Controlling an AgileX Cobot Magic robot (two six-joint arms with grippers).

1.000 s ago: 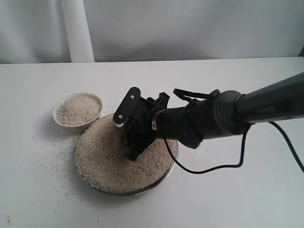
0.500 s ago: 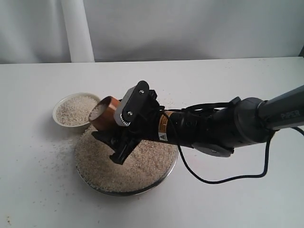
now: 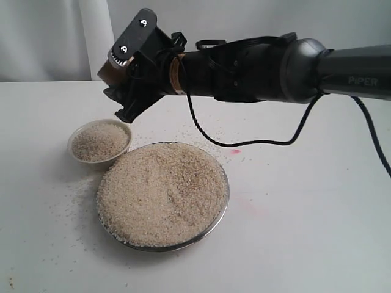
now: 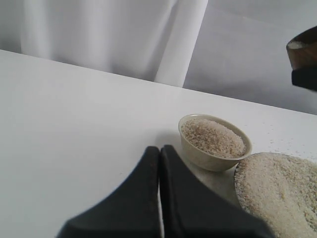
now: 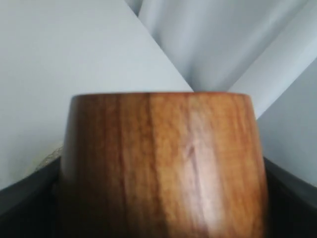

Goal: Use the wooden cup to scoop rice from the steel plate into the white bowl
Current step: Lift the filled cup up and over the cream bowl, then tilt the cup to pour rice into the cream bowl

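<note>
My right gripper (image 3: 116,85) is raised in the air, behind and above the white bowl (image 3: 122,131), shut on the wooden cup (image 5: 163,158). Only a brown sliver of the cup (image 3: 104,74) shows in the exterior view. The left wrist view shows the cup (image 4: 302,47) with pale grains at its mouth. The bowl (image 4: 198,151) is heaped with rice (image 3: 98,140). Beside it the steel plate (image 3: 225,183) holds a wide mound of rice (image 3: 162,192). My left gripper (image 4: 159,151) is shut and empty, high over the table short of the bowl.
Loose grains (image 3: 67,201) lie scattered on the white table left of the plate and behind it. A white curtain (image 3: 244,24) hangs along the back edge. The right arm's black cable (image 3: 287,137) loops down near the table behind the plate.
The right gripper lifted the cup out of the plate's rice, then rose up and to the left to above the bowl's far side. The plate is now fully in view.
</note>
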